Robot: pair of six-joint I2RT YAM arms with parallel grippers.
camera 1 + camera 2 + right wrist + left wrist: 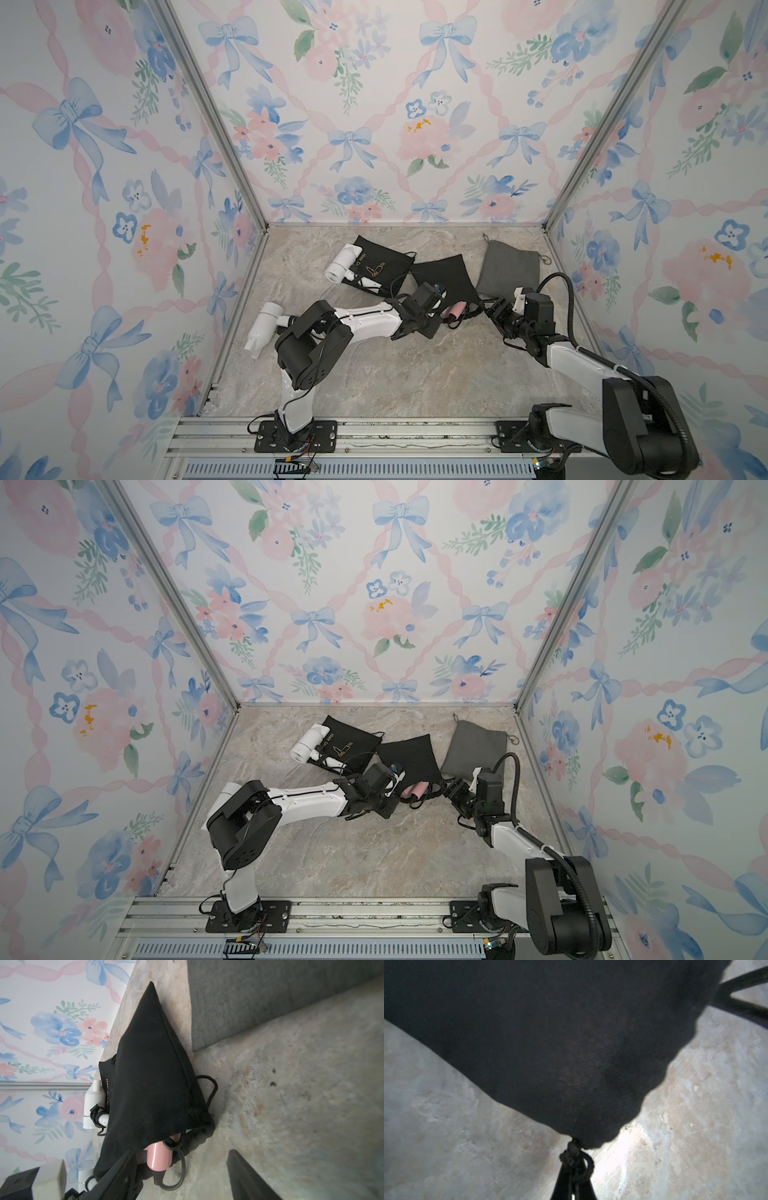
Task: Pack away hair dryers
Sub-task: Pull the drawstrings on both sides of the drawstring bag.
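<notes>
The pink hair dryer lies half inside a plain black pouch, its handle and dark cord sticking out of the mouth. My left gripper is shut on that pouch's knotted drawstring. My right gripper stands open on the other side of the pouch mouth, with one finger against the cloth by the pink handle. In both top views a white hair dryer lies on a printed black pouch. Another white hair dryer lies by the left wall.
A flat grey pouch lies at the back right, just beyond my right gripper. Floral walls close in the marble table on three sides. The left arm's elbow stands next to the near white dryer.
</notes>
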